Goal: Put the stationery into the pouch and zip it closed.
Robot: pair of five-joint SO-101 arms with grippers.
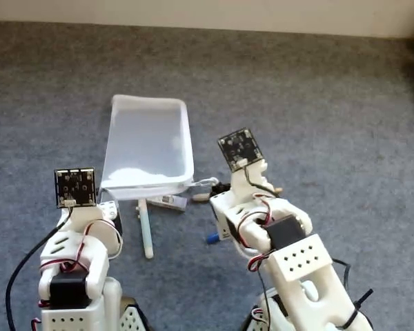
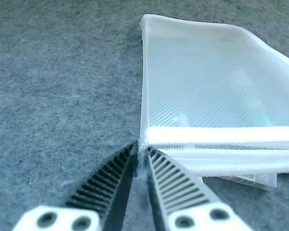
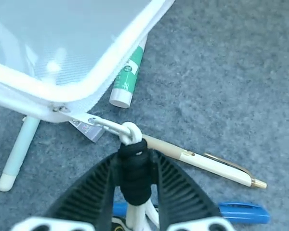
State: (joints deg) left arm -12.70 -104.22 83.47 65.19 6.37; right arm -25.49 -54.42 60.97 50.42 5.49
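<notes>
A translucent white mesh pouch (image 1: pixel 148 141) lies in the middle of the grey carpet, its zipper edge toward the arms. My left gripper (image 2: pixel 140 150) is shut on the pouch's near corner (image 2: pixel 143 139), also seen from above (image 1: pixel 109 196). My right gripper (image 3: pixel 133 156) is shut on the black cord of the zipper pull (image 3: pixel 127 132) at the other near corner (image 1: pixel 217 189). Outside the pouch lie a green-and-white glue stick (image 3: pixel 126 72), a cream pen (image 3: pixel 202 163), a blue pen (image 3: pixel 241 211) and a pale pen (image 1: pixel 146 231).
A small labelled item (image 1: pixel 167 202) pokes out from under the pouch's near edge. Open carpet stretches to the left, right and far side of the pouch. A pale wall edge (image 1: pixel 262 17) runs along the back.
</notes>
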